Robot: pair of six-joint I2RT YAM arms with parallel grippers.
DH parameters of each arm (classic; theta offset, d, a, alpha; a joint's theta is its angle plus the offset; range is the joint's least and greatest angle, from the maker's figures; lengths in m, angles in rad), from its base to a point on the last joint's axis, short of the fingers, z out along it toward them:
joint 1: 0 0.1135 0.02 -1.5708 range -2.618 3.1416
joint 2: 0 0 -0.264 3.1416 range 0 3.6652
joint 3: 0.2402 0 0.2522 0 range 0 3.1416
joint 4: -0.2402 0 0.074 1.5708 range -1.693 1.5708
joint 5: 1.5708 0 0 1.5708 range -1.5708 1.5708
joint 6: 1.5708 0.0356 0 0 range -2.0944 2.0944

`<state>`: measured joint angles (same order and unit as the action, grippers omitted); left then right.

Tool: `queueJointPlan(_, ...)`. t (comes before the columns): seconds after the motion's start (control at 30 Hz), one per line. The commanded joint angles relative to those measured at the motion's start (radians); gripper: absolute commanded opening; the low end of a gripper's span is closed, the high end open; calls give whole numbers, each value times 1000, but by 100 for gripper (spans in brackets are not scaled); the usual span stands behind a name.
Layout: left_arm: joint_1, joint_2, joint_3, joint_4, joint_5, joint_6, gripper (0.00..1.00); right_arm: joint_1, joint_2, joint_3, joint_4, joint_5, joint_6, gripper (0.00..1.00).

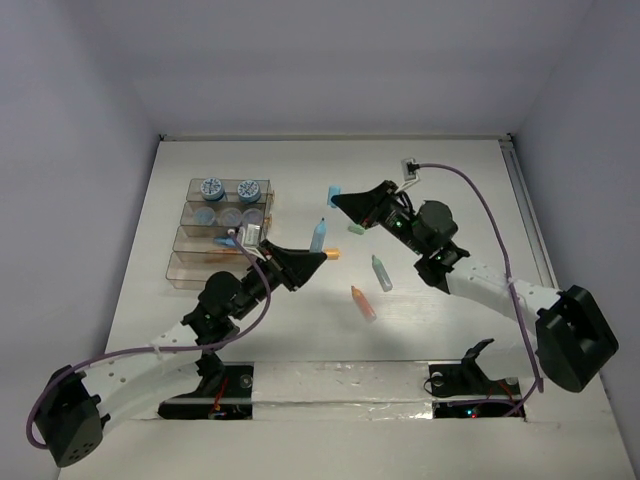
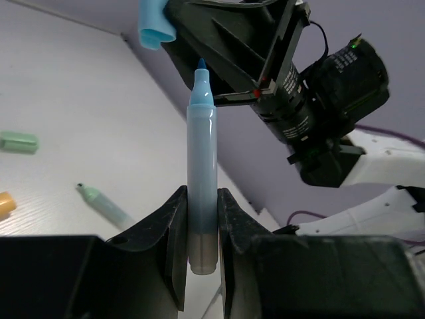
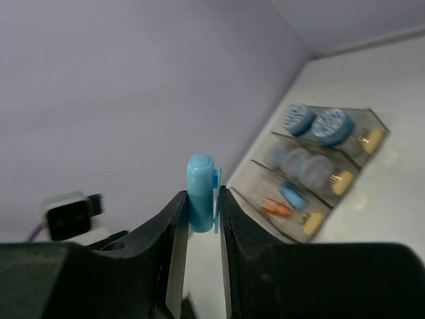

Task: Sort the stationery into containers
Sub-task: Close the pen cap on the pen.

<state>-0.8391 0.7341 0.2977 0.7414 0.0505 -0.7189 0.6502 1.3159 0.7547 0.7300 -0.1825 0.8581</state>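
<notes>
My left gripper (image 1: 316,257) is shut on an uncapped blue marker (image 2: 201,159), holding it by its lower barrel with the tip pointing away from the wrist. My right gripper (image 3: 202,199) is shut on the blue cap (image 3: 201,189) and holds it just beyond the marker tip, cap (image 1: 333,192) and marker (image 1: 318,237) a short gap apart. The containers (image 1: 190,270), a stepped block of brown-tinted trays, stand to the left. Blue-grey jars (image 1: 229,188) fill the far trays, and a blue and an orange piece (image 3: 275,208) lie in a nearer tray.
On the table right of the trays lie a green marker (image 1: 381,272), an orange-pink marker (image 1: 363,302), a green cap (image 1: 357,228) and an orange cap (image 1: 333,254). Grey walls close the far and side edges.
</notes>
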Motion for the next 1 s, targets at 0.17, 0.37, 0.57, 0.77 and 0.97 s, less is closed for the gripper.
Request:
queueJointPlan(0.17,66,24,3,213,138,-143,0,6,8,-12,439,-159,194,0)
queueJointPlan(0.37,84,14,11,233,158,-134,0,6,95,12,551,-241,243,0)
queueJointPlan(0.57,94,11,21,227,175,-128,0,6,100,20,542,-248,233,0)
queueJointPlan(0.77,94,5,23,225,169,-126,0,6,100,17,552,-256,237,0)
queueJointPlan(0.97,94,2,32,220,167,-113,0,6,105,14,551,-265,237,0)
